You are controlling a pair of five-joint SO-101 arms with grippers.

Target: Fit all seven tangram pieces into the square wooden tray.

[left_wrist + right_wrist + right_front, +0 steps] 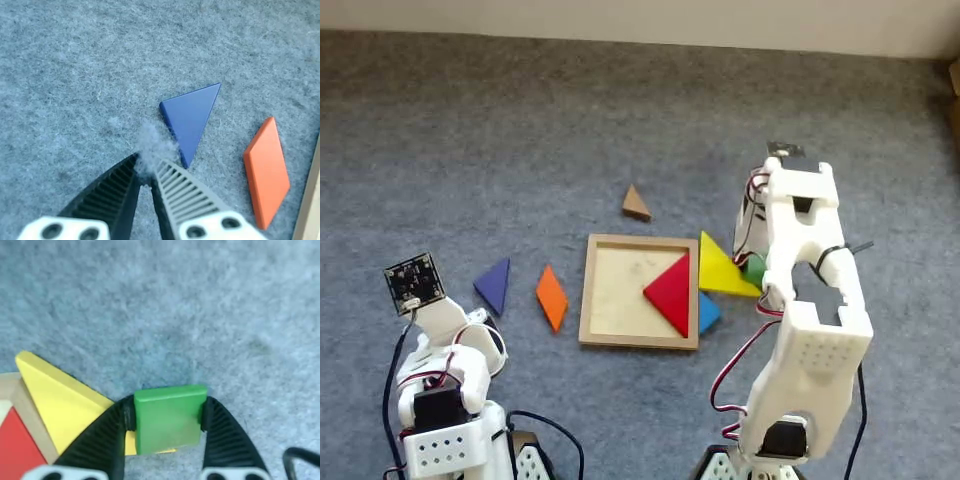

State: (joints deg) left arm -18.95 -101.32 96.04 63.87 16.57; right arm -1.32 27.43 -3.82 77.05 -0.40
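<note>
- Reaching forward along the tray's right side, the right arm bends its wrist down, so the right gripper [167,407] points at the counter.
- Its jaws stand part open and pinch the green square piece [170,417] by two opposite edges.
- The yellow triangle [718,265] lies just beside this gripper, with one corner under the green piece.
- Past it from the gripper, the red triangle [672,292] lies inside the square wooden tray [590,290].
- The light blue piece [708,312] lies near the gripper, against the tray's outer edge.
- The left arm is folded close to its base, with the left gripper [146,172] aimed down, its jaws closed tip to tip.
- A tuft of grey fluff [150,145] sits at its tips.
- The dark blue triangle [191,117] lies just ahead of those tips, and the orange parallelogram [266,170] is farther off, toward the tray.
- The brown triangle [636,203] lies well apart from both grippers.
- Grey felt [470,130] covers the counter.
</note>
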